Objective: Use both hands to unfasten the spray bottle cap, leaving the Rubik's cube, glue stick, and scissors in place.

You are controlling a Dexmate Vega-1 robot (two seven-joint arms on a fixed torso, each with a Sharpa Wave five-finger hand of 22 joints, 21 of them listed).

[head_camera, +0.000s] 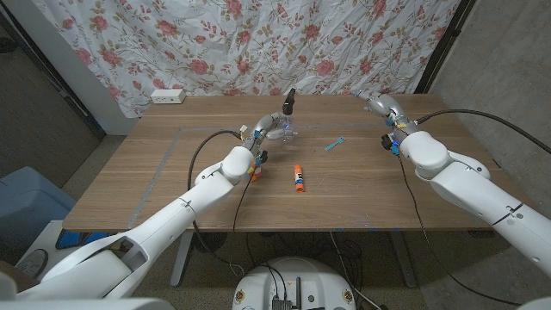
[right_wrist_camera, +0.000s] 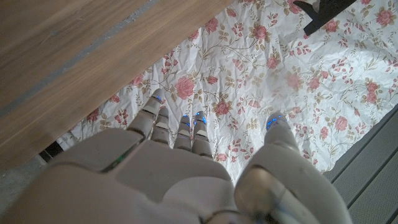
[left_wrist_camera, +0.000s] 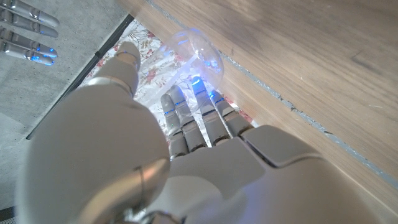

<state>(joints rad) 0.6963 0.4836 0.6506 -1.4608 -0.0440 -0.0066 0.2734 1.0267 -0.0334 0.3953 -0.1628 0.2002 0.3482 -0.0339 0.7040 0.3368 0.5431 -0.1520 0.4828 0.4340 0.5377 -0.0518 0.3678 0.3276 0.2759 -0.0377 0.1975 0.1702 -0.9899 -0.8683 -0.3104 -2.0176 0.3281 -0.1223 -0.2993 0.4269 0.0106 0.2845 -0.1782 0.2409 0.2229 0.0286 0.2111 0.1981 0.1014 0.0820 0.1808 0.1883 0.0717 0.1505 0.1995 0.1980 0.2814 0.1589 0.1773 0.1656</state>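
Wooden tabletop [head_camera: 224, 202] before a rose-patterned cloth backdrop [head_camera: 258, 43]; white power strip [head_camera: 168, 96] at its far left corner; grey walls [head_camera: 499, 52].

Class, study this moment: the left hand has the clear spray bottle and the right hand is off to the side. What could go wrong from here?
1. The left hand alone holds the spray bottle; twisting its black cap may tip it.
2. The right hand, crossing over, might brush the scissors.
3. A dropped bottle could knock the glue stick.
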